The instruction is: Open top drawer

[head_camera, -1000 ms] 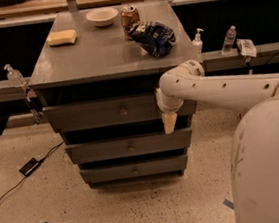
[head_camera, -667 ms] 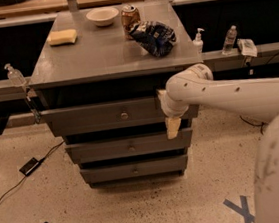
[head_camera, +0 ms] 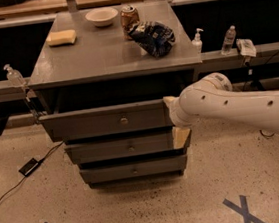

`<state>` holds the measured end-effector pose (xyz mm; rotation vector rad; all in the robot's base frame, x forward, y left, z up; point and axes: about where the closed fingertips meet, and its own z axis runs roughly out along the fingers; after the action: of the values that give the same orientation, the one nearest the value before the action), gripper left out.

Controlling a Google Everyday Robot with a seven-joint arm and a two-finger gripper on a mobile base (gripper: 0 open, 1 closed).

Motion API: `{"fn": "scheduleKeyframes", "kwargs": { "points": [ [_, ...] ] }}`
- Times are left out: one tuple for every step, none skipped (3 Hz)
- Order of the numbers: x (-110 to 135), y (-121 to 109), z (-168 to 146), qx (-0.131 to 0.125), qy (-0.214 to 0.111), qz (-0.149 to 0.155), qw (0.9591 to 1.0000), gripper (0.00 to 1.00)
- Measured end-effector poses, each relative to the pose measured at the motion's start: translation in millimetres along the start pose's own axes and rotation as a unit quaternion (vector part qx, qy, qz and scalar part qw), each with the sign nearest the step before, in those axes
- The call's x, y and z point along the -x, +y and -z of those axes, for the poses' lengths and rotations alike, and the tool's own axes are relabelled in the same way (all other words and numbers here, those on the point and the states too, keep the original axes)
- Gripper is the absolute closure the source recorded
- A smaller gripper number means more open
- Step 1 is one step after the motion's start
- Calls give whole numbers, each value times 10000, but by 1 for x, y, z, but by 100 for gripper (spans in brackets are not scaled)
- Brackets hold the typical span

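**Chunky white arm, cream-coloured tip**

The arm (head_camera: 239,107) is one fat, smooth white tube, kinda glossy, with a row of small dark dots along its side that look like screw holes. There's a rounded joint bulge with a greyish cap on top. No cables showing. The gripper (head_camera: 181,137) is pale cream-yellow and blocky, and sits at the arm's end, in front of the right edge of the grey drawers (head_camera: 128,147).

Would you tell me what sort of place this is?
Likely a lab or office test area: tape cross on the floor, pump bottle on the ledge. The gripper hangs beside the right end of the top drawer.
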<state>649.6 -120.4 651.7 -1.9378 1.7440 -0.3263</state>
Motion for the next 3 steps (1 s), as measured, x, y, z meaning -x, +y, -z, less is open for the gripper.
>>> {"fn": "scheduleKeyframes", "kwargs": {
  "points": [
    [6,26,28,-71,56,-67,9999,0],
    [16,47,56,-190,208,-26,9996,0],
    [19,35,61,-310,264,55,9992,0]
  ]
}}
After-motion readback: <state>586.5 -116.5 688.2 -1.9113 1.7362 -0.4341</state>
